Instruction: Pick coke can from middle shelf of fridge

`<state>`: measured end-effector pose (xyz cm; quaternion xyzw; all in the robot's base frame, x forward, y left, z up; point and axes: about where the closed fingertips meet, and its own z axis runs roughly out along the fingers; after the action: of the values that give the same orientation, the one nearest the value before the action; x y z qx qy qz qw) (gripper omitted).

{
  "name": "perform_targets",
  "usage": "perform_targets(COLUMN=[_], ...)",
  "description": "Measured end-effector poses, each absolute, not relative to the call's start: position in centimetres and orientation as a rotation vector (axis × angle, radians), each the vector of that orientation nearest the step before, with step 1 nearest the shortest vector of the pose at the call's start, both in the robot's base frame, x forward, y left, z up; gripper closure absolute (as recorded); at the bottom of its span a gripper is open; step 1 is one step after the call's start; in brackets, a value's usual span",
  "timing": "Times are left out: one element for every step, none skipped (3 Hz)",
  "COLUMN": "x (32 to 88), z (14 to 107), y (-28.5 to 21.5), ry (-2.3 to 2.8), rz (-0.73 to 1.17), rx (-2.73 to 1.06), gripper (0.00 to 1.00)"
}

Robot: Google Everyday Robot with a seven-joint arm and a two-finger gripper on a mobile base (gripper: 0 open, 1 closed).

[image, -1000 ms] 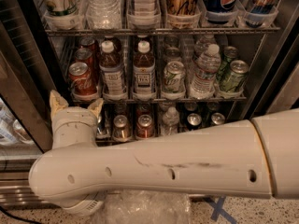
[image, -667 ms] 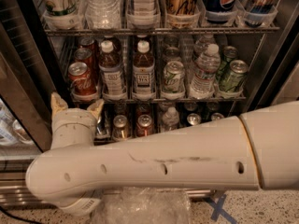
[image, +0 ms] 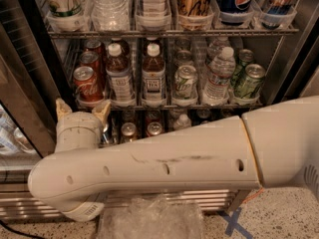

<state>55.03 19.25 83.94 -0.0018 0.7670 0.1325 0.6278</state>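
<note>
1. At the left end of the middle shelf [image: 164, 105] of the fridge [image: 286, 59], the coke can [image: 88, 83] stands upright in a clear tray [image: 92, 102].
2. Right of the coke can stand tea bottles [image: 153, 76], green cans [image: 185, 82] and a water bottle [image: 218, 76].
3. Just below the coke can, the gripper [image: 82, 111] has its fingers spread, gripping nothing.

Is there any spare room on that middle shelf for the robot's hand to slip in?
Hardly. The middle shelf is packed lane by lane: coke can, tea bottles, green cans, water bottle. One thin bare strip lies between the coke can and the fridge wall. The gripper, fingers open, sits just below that can.
</note>
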Motion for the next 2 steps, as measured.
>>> perform_targets(x=[56.3,57.3], z=[84.5,85.2], y=[18.9,17.8], ry=[1.729,1.706], rz=[0.243,0.188], rx=[-0.044,-0.058], gripper=[0.19,0.21])
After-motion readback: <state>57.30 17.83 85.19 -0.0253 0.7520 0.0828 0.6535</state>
